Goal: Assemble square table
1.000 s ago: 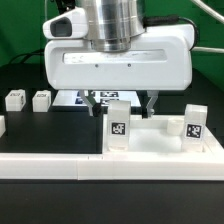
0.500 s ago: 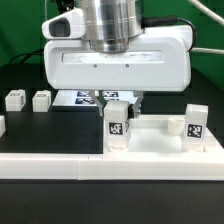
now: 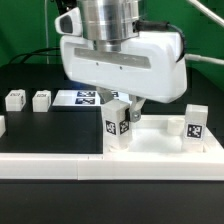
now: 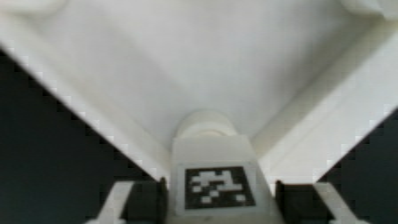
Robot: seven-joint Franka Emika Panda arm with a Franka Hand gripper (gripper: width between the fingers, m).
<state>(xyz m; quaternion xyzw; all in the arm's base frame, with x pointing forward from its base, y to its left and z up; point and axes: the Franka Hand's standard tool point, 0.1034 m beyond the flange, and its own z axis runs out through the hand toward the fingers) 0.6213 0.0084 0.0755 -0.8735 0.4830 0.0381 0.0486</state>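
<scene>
The white square tabletop [image 3: 160, 148] lies at the exterior view's lower right. A tagged leg block [image 3: 117, 127] stands upright on its near left corner, and a second leg block [image 3: 193, 124] stands on its right corner. My gripper [image 3: 122, 108] reaches down over the left leg block and is shut on its top. In the wrist view the tagged leg block [image 4: 217, 185] sits tight between my fingers [image 4: 135, 202], with the gripper [image 4: 217, 205] over the white tabletop [image 4: 178, 60]. Two loose leg blocks [image 3: 14, 99] [image 3: 41, 99] lie on the black table at the left.
The marker board [image 3: 80, 97] lies flat behind the gripper. A long white border rail [image 3: 50, 168] runs along the front edge. A small white piece [image 3: 2, 125] shows at the exterior view's left edge.
One second ago my fingers were spread beside the left leg block. They closed on it, and the gripper has since turned about its vertical axis with the leg in it.
</scene>
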